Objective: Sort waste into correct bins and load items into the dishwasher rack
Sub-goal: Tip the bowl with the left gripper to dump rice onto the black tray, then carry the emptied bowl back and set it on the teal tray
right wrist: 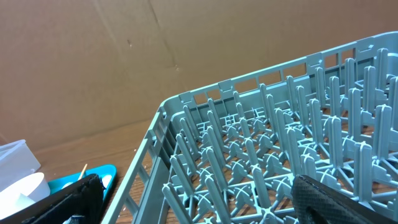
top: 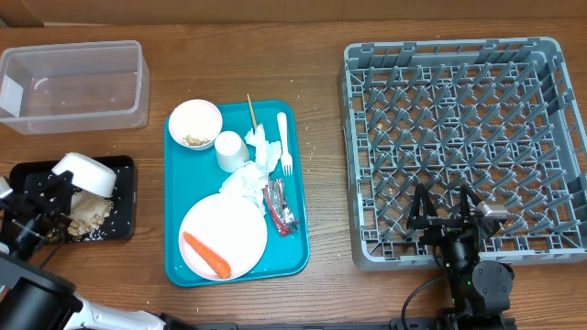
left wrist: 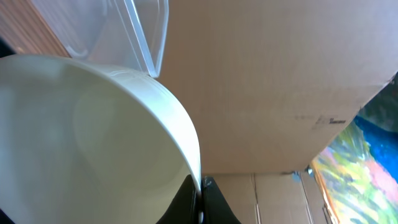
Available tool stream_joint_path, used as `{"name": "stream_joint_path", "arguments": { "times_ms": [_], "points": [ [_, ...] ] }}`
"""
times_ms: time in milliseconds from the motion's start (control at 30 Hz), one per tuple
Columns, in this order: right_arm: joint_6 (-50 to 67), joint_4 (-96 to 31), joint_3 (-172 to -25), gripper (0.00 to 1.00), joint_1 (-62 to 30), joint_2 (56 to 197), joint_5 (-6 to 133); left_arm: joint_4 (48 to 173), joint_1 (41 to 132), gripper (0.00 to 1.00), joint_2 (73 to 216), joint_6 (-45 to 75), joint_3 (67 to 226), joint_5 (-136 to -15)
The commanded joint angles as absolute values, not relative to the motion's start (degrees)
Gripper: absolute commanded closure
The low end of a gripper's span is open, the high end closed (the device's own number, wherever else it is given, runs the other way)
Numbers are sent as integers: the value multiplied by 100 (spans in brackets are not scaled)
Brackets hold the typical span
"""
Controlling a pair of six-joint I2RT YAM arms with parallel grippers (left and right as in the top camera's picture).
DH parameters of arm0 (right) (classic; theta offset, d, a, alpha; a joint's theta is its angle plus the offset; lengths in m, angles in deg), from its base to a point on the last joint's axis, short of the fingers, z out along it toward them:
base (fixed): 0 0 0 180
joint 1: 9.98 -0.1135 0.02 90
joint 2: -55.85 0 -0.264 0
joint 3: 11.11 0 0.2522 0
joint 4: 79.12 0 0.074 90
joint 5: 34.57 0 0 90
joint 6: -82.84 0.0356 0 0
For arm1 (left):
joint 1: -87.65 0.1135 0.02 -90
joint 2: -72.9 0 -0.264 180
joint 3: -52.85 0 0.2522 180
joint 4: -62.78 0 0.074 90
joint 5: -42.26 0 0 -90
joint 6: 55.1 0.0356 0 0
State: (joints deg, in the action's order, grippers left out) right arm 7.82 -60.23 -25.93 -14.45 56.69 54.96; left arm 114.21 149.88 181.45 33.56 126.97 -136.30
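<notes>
The left gripper (top: 53,186) is clamped tight on the rim of a small white bowl (top: 87,172), holding it tipped over the black tray (top: 125,220) with beige food scraps (top: 87,213) heaped beneath. The right gripper (top: 443,209) hangs fully spread and empty over the near edge of the dishwasher rack (top: 463,110). A pinch on a thin, smooth rim could let the bowl twist or drop into the scraps. I can tell from the left wrist view that the bowl is empty, so carrying it across to the rack now should not trail grains over the table.
</notes>
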Motion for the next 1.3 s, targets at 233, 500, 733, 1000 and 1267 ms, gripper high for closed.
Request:
{"name": "stream_joint_path", "arguments": {
  "times_ms": [233, 500, 733, 1000, 1267],
  "points": [
    [762, -6063, -2534, 0, -1413, 5601, 5422, 11705, 14612, 96, 17488, 3327, 13086, -13835],
    [762, -6063, -2534, 0, -1413, 5601, 5422, 12358, 14604, 96, 15639, 2842, 13093, -11400],
    [762, -6063, -2534, 0, -1413, 5601, 5419, 12815, 14068, 96, 14841, 2250, 13093, -9302],
    [762, -6063, -2534, 0, -1413, 5601, 5422, 13171, 12586, 96, 14058, 2412, 13093, -7707],
    [762, -6063, -2534, 0, -1413, 5601, 5422, 13893, 11188, 96, 13783, 2416, 13084, -6764]
  ]
}}
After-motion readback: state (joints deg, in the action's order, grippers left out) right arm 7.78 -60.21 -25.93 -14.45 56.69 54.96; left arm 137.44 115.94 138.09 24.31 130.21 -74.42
